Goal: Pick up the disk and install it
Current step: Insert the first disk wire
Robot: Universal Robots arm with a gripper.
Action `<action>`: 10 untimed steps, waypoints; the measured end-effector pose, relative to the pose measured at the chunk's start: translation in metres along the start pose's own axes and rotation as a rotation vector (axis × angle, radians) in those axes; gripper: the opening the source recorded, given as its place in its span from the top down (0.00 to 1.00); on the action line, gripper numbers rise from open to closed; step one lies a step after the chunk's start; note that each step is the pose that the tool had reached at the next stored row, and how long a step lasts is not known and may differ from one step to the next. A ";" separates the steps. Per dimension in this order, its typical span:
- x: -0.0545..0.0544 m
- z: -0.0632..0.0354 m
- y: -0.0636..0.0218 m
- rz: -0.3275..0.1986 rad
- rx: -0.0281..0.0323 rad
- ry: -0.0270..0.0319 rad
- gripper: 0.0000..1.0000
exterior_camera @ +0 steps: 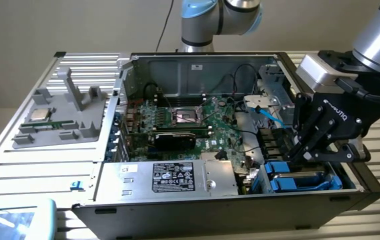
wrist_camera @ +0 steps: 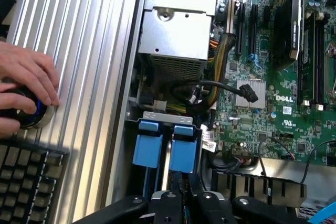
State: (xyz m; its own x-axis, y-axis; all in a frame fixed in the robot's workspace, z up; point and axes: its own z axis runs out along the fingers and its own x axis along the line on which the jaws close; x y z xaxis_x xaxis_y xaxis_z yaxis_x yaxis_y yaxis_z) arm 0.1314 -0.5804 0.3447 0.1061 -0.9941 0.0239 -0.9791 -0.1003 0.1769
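Note:
The disk sits edge-up in the drive bay of the open computer case (exterior_camera: 110, 200), in a bright blue carrier (exterior_camera: 300, 179) at the case's front corner on the exterior view's right. In the wrist view its two blue tabs (wrist_camera: 184, 148) stand side by side, with a strip of silver metal between them. My gripper (exterior_camera: 305, 156) reaches down into the bay directly over it. In the wrist view the black fingers (wrist_camera: 195, 199) are drawn close together, and my gripper (wrist_camera: 181, 183) pinches the near edge of the blue carrier.
A silver power supply (exterior_camera: 176, 177) with a black label lies beside the bay, and the green motherboard (exterior_camera: 190, 120) with loose cables lies behind it. A grey fixture holding a CPU chip (exterior_camera: 40, 115) sits at the exterior view's left. A person's hand (wrist_camera: 26, 85) rests on a knob above a keyboard (wrist_camera: 26, 182).

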 end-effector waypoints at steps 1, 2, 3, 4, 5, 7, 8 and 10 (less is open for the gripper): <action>0.000 0.0005 -0.0001 0.000 -0.0004 -0.0001 0.84; 0.000 0.0010 -0.0002 0.000 -0.0006 -0.0003 0.84; 0.000 0.0014 -0.0005 0.000 -0.0007 -0.0006 0.84; 0.000 0.0017 -0.0008 0.000 -0.0007 -0.0010 0.84; 0.000 0.0020 -0.0011 0.000 -0.0007 -0.0014 0.84; 0.000 0.0027 -0.0019 -0.001 -0.0008 -0.0023 0.84; 0.000 0.0031 -0.0023 -0.001 -0.0009 -0.0027 0.84; 0.000 0.0040 -0.0026 -0.001 -0.0015 -0.0034 0.84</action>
State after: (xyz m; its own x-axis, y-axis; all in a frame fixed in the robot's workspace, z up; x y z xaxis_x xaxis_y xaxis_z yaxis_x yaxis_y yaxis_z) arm 0.1333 -0.5806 0.3403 0.1061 -0.9941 0.0205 -0.9788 -0.1008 0.1783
